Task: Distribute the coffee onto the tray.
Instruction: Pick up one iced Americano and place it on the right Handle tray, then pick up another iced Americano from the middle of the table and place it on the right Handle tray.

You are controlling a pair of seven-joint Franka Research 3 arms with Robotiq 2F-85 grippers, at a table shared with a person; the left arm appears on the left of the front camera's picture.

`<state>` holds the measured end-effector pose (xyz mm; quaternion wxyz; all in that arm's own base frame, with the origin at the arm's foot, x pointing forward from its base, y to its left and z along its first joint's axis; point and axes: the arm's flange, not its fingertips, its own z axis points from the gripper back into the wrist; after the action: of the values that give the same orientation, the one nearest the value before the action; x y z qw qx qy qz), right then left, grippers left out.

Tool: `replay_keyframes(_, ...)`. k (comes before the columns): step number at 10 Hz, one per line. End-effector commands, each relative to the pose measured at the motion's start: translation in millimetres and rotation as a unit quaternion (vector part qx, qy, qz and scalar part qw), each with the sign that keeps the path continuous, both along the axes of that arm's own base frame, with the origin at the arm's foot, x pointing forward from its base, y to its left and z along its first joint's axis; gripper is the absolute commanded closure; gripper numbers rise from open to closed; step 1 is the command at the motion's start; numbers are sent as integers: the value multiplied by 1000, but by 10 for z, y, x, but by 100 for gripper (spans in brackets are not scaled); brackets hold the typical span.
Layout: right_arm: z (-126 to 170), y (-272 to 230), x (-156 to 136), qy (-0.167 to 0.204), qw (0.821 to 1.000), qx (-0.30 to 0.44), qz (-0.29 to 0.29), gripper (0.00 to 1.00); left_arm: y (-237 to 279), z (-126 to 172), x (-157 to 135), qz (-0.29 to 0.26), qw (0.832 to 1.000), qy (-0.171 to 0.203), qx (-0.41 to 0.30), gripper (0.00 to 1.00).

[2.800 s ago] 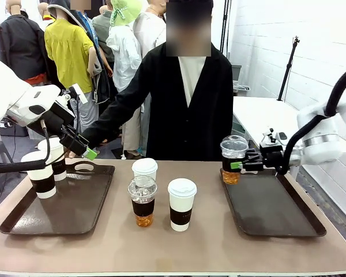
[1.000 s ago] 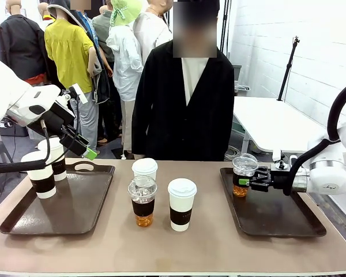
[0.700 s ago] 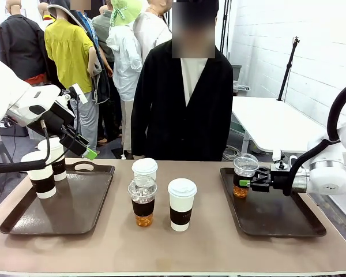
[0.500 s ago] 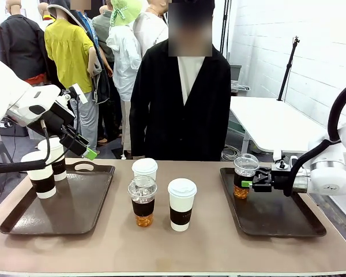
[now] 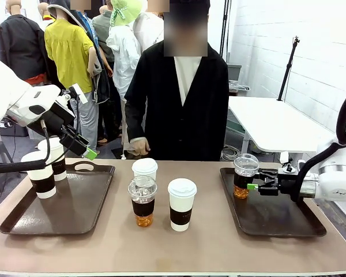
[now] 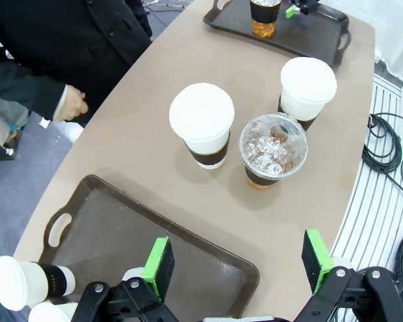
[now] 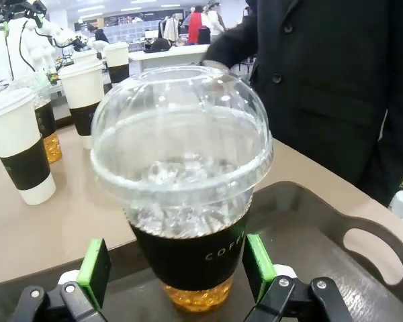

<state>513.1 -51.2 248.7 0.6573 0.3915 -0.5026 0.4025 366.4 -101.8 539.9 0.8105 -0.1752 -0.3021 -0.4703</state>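
Note:
A clear dome-lidded cup of amber coffee (image 5: 244, 176) stands upright at the far left end of the right tray (image 5: 277, 216). My right gripper (image 5: 254, 186) is open just to its right. In the right wrist view the dome cup (image 7: 181, 181) sits between the spread green pads (image 7: 94, 265), free of both. My left gripper (image 5: 83, 149) hangs open and empty above the left tray (image 5: 75, 208), which holds two white banded cups (image 5: 42, 173). Two white cups (image 5: 181, 203) (image 5: 145, 168) and another dome cup (image 5: 142, 200) stand mid-table. The left wrist view shows that dome cup (image 6: 273, 149) from above.
A person in a black jacket stands at the far edge of the table, one hand (image 5: 139, 145) low by that edge behind the white cup. The near half of the right tray and most of the left tray (image 6: 154, 228) are bare.
My right gripper has opened, let go of the dome cup on the right tray, and drawn back slightly to the right. The person's hand has come into view at the far edge. The left arm is still.

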Motion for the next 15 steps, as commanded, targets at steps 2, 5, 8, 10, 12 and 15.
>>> replay_keyframes(2,84,-52,-245,11,999,20,-25,0,23,-1,11,-5,1000,1,-3,0)
replay_keyframes(5,96,-115,-406,28,998,17,-49,0,23,-1,11,-5,1000,1,-3,0)
replay_keyframes(8,32,-111,-288,12,1000,8,-19,0,23,-1,11,-5,1000,1,-3,0)
replay_keyframes(10,32,-111,-288,12,1000,8,-19,0,23,-1,11,-5,1000,1,-3,0)
replay_keyframes(12,32,-111,-288,12,1000,8,-19,0,23,-1,11,-5,1000,1,-3,0)
replay_keyframes(15,32,-111,-288,12,1000,8,-19,0,23,-1,11,-5,1000,1,-3,0)
